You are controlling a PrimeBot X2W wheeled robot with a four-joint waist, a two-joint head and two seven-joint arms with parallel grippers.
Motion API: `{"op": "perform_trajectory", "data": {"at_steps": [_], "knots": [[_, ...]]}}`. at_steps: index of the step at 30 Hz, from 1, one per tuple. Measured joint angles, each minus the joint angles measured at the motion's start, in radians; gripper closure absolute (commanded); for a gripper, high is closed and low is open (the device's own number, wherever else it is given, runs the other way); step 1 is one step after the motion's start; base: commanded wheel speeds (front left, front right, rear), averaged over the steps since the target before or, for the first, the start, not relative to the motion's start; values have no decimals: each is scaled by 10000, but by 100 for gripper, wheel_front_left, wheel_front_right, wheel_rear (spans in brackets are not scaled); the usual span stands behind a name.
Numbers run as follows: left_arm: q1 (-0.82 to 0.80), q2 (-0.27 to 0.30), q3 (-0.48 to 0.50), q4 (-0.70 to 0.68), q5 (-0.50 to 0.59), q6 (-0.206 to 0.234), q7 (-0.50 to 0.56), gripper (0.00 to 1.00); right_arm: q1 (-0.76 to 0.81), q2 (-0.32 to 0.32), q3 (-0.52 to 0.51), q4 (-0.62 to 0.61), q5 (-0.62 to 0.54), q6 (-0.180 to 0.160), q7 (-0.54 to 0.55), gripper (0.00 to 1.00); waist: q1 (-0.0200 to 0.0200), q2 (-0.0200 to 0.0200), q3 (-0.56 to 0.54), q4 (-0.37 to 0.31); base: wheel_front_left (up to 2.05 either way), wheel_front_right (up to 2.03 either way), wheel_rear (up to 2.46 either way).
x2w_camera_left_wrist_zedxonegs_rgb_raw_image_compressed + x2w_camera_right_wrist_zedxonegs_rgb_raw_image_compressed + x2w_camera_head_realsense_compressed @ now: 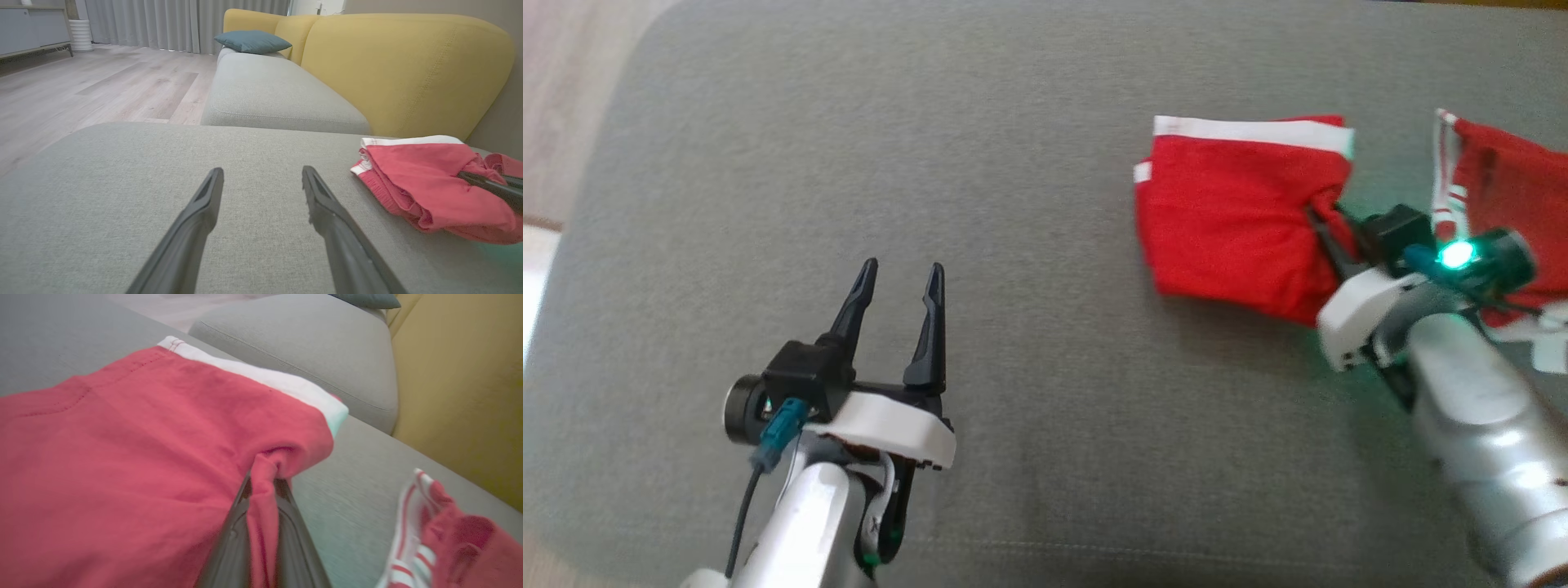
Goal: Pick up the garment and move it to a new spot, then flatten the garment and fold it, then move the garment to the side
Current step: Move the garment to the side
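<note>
Left tool [903, 265] sits nearest, low over the grey cushion [1045, 408], fingers apart and gripping nothing. Right tool [1321, 206] is clamped together on a pinched fold at the right edge of the garment [1233, 220]. That garment lies on the right half of the cushion, red, bunched and folded. Its white band [1250, 129] runs left to right along the far edge; the long axis I cannot tell. Bare cushion spreads wide between left tool and garment. The cushion's left edge rounds down to the wood floor [102, 85]. A second red piece [1511, 180] with white stripes lies just right, a grey strip between them.
</note>
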Motion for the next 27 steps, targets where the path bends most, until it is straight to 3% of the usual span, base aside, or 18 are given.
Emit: {"op": "perform_trajectory", "data": {"at_steps": [5,12,13,17,22,27], "knots": [[6,0,132,-12,65,-65,0,0,-121,-1406,1151,-612,663,0,669,100,0,0,7,-476,0,0,0],[-20,0,151,-29,130,-136,0,0,-416,-4176,2886,-1896,2299,0,1956,100,0,0,339,-822,0,0,0],[-20,0,151,-29,130,-136,0,0,-416,-4176,2886,-1896,2299,0,1956,100,0,0,339,-822,0,0,0],[-66,-2,151,-33,151,-169,0,0,-416,-5438,3515,-2451,3129,0,2696,100,0,0,566,-890,0,0,0],[-259,-2,151,-38,155,-228,0,0,-634,-6247,3647,-2660,3492,0,3331,100,0,0,820,-887,0,0,0],[-372,-2,127,-40,228,-253,0,0,-803,-6322,3568,-2685,3524,0,3722,100,0,0,1058,-841,0,0,0]]}}
